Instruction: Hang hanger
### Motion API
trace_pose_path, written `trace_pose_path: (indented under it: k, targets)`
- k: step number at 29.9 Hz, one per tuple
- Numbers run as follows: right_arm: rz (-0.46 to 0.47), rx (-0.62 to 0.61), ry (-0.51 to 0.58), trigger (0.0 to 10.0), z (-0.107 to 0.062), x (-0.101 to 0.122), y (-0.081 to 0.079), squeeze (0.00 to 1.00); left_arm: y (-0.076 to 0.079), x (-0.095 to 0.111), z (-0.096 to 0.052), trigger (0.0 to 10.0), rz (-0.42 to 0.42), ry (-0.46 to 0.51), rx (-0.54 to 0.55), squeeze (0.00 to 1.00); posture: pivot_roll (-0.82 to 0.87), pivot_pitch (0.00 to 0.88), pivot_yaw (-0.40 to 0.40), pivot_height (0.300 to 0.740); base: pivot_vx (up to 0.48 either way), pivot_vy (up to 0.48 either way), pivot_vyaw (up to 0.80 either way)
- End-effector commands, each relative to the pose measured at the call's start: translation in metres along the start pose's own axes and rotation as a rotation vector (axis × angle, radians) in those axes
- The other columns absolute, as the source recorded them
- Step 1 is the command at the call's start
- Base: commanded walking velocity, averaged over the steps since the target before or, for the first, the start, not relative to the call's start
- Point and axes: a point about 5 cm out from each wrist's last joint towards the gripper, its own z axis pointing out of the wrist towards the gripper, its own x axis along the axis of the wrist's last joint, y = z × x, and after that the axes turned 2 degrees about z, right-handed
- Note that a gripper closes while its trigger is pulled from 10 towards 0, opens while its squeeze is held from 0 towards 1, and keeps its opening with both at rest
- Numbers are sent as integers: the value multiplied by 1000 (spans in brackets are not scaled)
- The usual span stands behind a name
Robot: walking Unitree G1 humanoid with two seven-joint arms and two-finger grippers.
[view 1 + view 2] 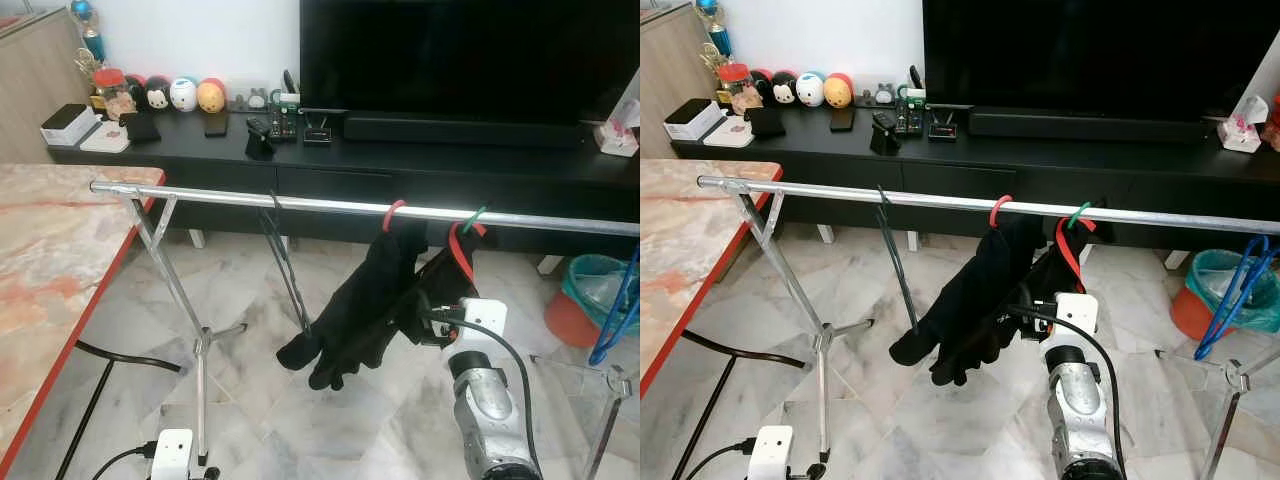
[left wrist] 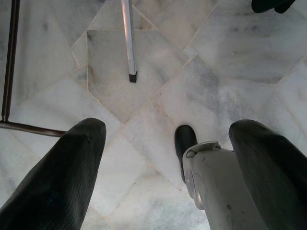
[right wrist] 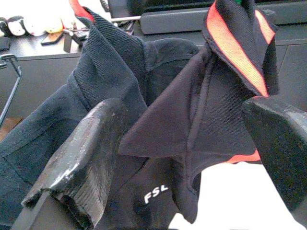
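Garments fill the middle of the left eye view: a dark garment on a red hanger (image 1: 394, 212) and a second black garment with a red-orange collar (image 1: 452, 272) on a green hanger (image 1: 473, 216), both hooked over the chrome rail (image 1: 330, 204) that crosses the frame from left to right; an empty dark wire hanger (image 1: 285, 262) hangs from the rail left of centre. The right arm rises from the lower right of that frame and its wrist sits just below the collared garment, while the white left wrist (image 1: 172, 453) rests idle at the bottom edge. In the right eye view a blue hanger (image 1: 1230, 306) hangs from the rail at the right edge, in front of a teal bin (image 1: 1220, 285). In the left wrist view the left gripper (image 2: 163, 158) points at the marble floor (image 2: 230, 67), fingers spread and empty. In the right wrist view the right gripper (image 3: 192, 158) has its fingers (image 3: 84, 158) wide apart, flanking the collared garment without clamping it. Judging from this, the green hanger is already on the rail and the step in hand is letting go; the next move calls for drawing the open fingers straight back so they do not snag the cloth and pull the hook off
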Motion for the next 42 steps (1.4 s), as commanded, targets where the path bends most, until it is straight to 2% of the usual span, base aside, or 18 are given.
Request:
trace_pose_path:
  k: [1, 15, 27, 36, 42]
  targets:
    - [5, 10, 8, 10000, 2, 4, -3, 0, -4, -6, -1, 10000, 2, -27, 9, 0, -42, 0, -17, 740, 255, 0, 0]
    - [2, 28, -9, 10000, 2, 2, -6, 0, -3, -8, -2, 10000, -1, -35, 8, 0, -42, 0, -22, 740, 288, 0, 0]
    - [6, 17, -5, 10000, 1, 2, -4, 0, -3, -9, -2, 10000, -5, -34, 6, 0, -43, 0, -21, 740, 0, 0, 0]
    - [-13, -10, -41, 10000, 1, -3, 0, 0, 0, -9, -2, 10000, -5, -33, -1, 0, -44, 0, -22, 740, 0, 0, 0]
    - [-23, -85, 22, 10000, 1, 5, 10, 0, -2, -9, -2, 10000, -2, -29, 8, 0, -42, 0, -23, 740, 0, 0, 0]
